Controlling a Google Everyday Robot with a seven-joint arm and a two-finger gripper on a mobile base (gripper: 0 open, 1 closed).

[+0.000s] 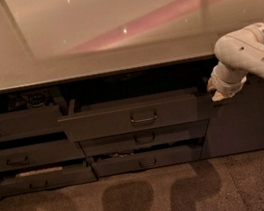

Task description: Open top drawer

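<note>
The top drawer (104,122), a wide, tall, dark grey flat front, is sitting level just beneath the edge of the pale countertop (114,62). It is standing partly pulled out. Its front is projecting ahead of the cabinet face, and a thin side wall is showing at its left end. A small rectangular loop handle (143,118) is sitting at the front's centre. The tray interior is lying in shadow. The white gripper (219,93) is hanging at the front's right end; contact cannot be confirmed.
</note>
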